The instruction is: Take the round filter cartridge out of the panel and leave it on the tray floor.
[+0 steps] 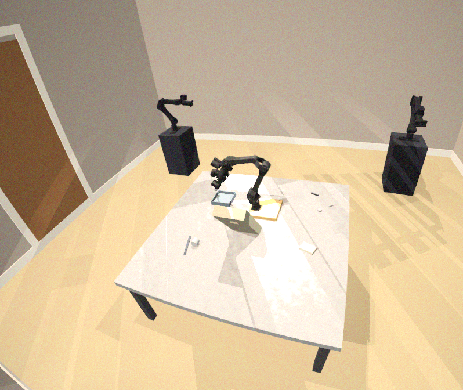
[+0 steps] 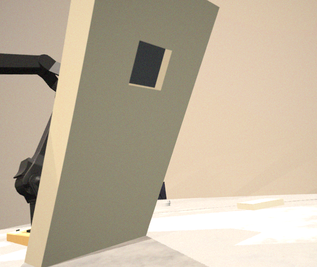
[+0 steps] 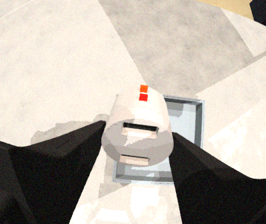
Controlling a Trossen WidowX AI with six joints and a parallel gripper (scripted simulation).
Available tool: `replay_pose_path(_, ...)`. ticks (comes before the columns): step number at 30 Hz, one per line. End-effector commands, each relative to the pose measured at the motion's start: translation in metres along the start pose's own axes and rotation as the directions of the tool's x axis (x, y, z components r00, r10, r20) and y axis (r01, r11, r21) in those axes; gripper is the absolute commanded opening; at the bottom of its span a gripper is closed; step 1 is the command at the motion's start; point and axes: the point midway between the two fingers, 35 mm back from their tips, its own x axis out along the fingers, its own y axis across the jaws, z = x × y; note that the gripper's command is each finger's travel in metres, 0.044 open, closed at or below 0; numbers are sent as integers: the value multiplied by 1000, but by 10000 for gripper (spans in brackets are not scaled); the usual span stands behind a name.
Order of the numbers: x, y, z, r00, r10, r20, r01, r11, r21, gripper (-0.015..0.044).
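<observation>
Descent and soft release lie ahead

Tabletop point(image 1: 160, 268) point(image 2: 296, 229) point(image 3: 50, 50) carries the leaning service panel point(image 1: 230, 213) point(image 2: 118, 143). The cartridge is already out, so the step in hand, as I judge it, is to bring it over the tray and set it down. The black arm point(image 1: 244, 159) point(image 2: 12, 63) reaches well clear of the panel; it would do best to keep that gap while turning its wrist.

The pale blue tray point(image 1: 220, 203) point(image 3: 200, 123) lies beyond the cartridge in the wrist view, with its right side showing past it. That overlap does not prove the two line up, so centre over the floor first, then descend slowly inside the walls.

The hand point(image 1: 216, 185) point(image 3: 137, 133) is closed on the white filter cartridge point(image 3: 137, 110), one finger at each side. Its round body could roll if let go high or tilted; let it meet the floor, open evenly, pause, then back straight out without brushing it.

The slotted face is toward the wrist camera, with an upper slot point(image 3: 140, 127) and a lower slot point(image 3: 135, 157). Smallest are an orange square point(image 3: 143, 89) and a red square point(image 3: 143, 97) on its side. No brand, label or writing is readable.
</observation>
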Motion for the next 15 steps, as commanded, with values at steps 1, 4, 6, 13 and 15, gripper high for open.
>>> replay_pose_path(1,10,-19,-7,999,-32,13,31,998,57,0)
replay_pose_path(4,17,-32,-15,998,-57,11,55,994,97,0)
replay_pose_path(6,22,-40,-20,997,-73,10,72,990,123,0)
replay_pose_path(13,31,-51,-28,996,-94,7,92,984,155,0)
replay_pose_path(15,38,-51,-31,996,-94,7,92,984,155,0)
